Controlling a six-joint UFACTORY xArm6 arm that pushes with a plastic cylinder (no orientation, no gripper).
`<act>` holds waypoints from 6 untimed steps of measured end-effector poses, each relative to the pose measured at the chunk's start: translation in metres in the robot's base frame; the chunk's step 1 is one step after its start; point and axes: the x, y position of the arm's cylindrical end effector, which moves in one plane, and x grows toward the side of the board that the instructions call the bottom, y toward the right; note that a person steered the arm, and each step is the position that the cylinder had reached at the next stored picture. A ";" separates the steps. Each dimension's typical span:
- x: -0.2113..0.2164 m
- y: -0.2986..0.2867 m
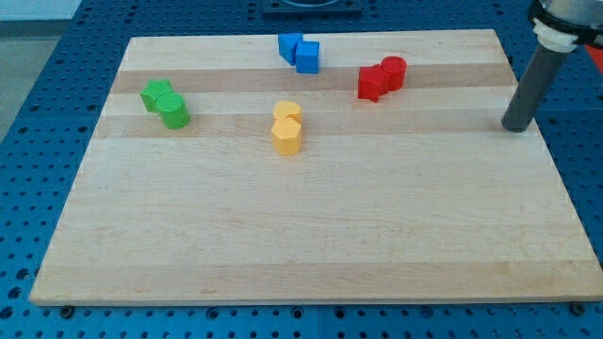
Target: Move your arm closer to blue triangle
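The blue triangle (289, 45) lies near the view's top edge of the wooden board (301, 235), touching a blue cube (308, 57) on its right. My tip (514, 127) rests on the board near its right edge, far to the right of the blue triangle and a little lower in the view. It touches no block. The nearest blocks to my tip are the red ones.
A red cylinder (394, 70) and a red star (372, 83) sit together between my tip and the blue pair. A yellow heart (287, 113) and a yellow hexagon (286, 137) sit at centre. A green star (156, 93) and a green cylinder (174, 112) sit at left.
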 end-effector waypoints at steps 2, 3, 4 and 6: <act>0.014 0.000; -0.022 -0.019; -0.080 -0.025; -0.170 -0.136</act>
